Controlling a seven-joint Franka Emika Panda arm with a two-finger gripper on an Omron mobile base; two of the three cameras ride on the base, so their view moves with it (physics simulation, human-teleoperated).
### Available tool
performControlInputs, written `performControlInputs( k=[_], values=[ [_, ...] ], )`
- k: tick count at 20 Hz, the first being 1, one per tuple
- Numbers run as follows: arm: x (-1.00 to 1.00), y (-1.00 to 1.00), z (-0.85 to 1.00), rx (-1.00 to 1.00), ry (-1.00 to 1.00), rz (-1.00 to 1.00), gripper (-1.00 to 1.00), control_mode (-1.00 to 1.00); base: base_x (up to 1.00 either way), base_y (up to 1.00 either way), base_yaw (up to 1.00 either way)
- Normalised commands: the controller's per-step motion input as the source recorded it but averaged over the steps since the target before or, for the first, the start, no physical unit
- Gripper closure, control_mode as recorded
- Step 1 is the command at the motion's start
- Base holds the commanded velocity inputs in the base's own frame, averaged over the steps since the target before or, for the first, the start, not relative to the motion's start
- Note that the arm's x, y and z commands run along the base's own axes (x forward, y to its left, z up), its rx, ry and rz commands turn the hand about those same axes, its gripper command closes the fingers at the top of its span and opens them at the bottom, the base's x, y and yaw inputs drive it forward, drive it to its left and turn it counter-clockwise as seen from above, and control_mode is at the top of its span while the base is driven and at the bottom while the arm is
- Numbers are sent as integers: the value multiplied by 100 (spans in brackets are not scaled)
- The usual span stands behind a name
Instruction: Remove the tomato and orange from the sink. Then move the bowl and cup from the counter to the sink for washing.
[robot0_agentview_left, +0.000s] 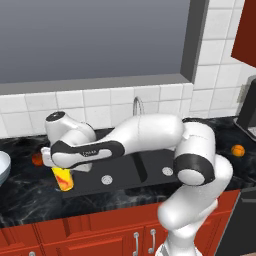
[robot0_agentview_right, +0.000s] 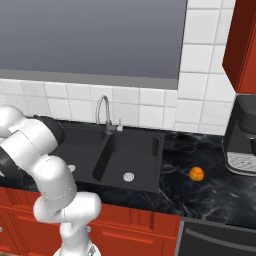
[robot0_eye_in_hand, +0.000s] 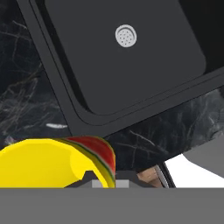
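Pale bluish-white, the bowl (robot0_agentview_left: 3, 168) waited at the far left edge of the tabletop (robot0_agentview_left: 30, 200), so that item had not been moved. Just right of it the tomato (robot0_agentview_left: 37, 159) sat on the stone beside the sink (robot0_agentview_left: 125, 172), already out of the basin. Next came the yellow cup (robot0_agentview_left: 63, 178), hanging at the sink's left front corner under the arm, with the pincer (robot0_agentview_left: 62, 169) shut on its rim; the hand view showed the cup (robot0_eye_in_hand: 52, 162) close under the camera and the near basin below and beyond. I judged the cup was being carried toward the sink, not yet set down. Both basins looked bare apart from their drains, with the faucet (robot0_agentview_right: 102, 112) behind them. Further right, the orange (robot0_agentview_right: 196, 173) rested on the tabletop, and a dark coffee machine (robot0_agentview_right: 242, 135) stood beyond it. Nothing blocked the basin.
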Motion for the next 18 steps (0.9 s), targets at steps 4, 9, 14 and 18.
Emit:
performControlInputs(
  k=[4,9,14,18],
  values=[
    [-13,-34,5,1,0,0,100,-100,0,0,0],
    [-11,-32,0,0,0,0,100,-100,0,0,0],
    [-11,-29,-2,1,-3,-2,100,-100,0,0,0],
    [-1,-26,-3,3,0,-12,100,-100,0,0,0]
  ],
)
